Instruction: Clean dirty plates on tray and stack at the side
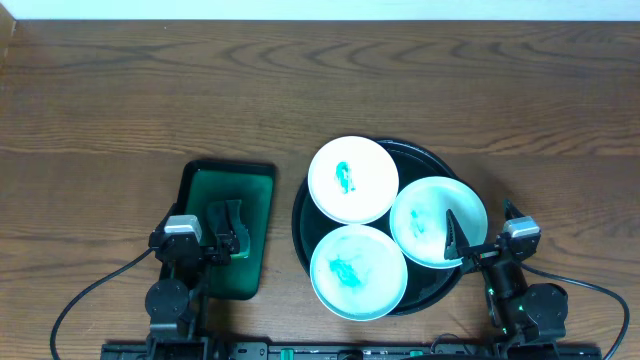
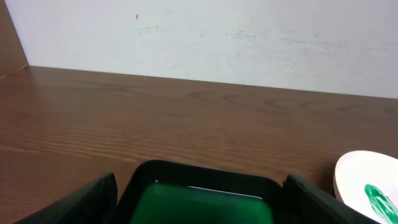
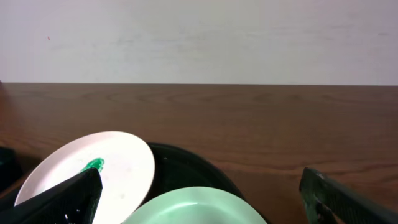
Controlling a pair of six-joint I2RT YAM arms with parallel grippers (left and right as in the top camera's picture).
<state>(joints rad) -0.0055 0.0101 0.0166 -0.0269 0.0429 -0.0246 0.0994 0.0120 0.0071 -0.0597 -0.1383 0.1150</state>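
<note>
A small rectangular green tray (image 1: 250, 190) with a dark raised rim lies directly beneath the left jaws, and its far end reaches out ahead of them. A plain white wall (image 2: 249, 37) stands well ahead of both pairs of jaws. It carries a tiny red speck (image 2: 137, 17) high up, to the left of the left jaws.

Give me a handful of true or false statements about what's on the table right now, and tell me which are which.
1. Three small round white plates lie on the large round black tray. True.
2. Every plate is wiped clean. False: each carries a turquoise smear.
3. The left hand hangs open over the rectangular green tray. True.
4. The right hand is shut on a plate. False: it is open over the rightmost plate, holding nothing.
</note>
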